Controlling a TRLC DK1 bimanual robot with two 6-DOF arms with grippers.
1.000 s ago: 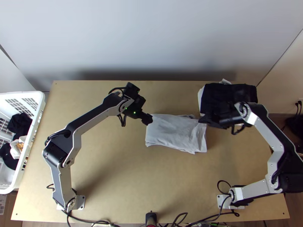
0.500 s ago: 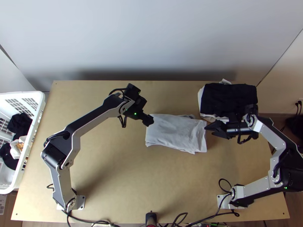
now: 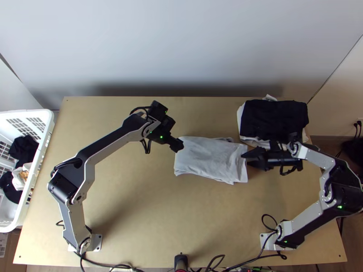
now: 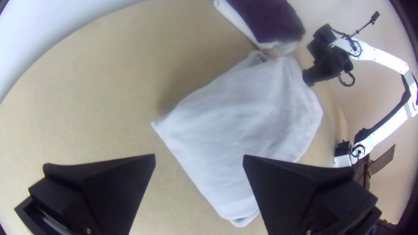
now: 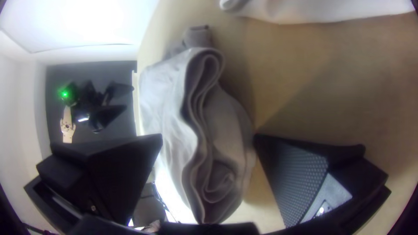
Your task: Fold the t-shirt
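T-shirt [image 3: 211, 158]: right-hand edge at right end effector [image 3: 247, 155], spread wide, gripping nothing. By opposite edge, left end effector [image 3: 180, 145], also gaping, empty. Folded in layers on counter [image 3: 149, 217]. Behind right, dark cloth [image 3: 274, 119]; at left end, white basket [image 3: 41, 149].

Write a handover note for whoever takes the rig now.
Left gripper: open, empty, by the t-shirt's left end.
Right gripper: open at the right end, layered edge between its fingers, not clamped.
T-shirt: light grey, mid-table, right of centre; dark cloth lies on white cloth at far right.
Done: shirt folded into a compact, layered bundle.
Left: probably tidying the uneven right edge, perhaps stacking.
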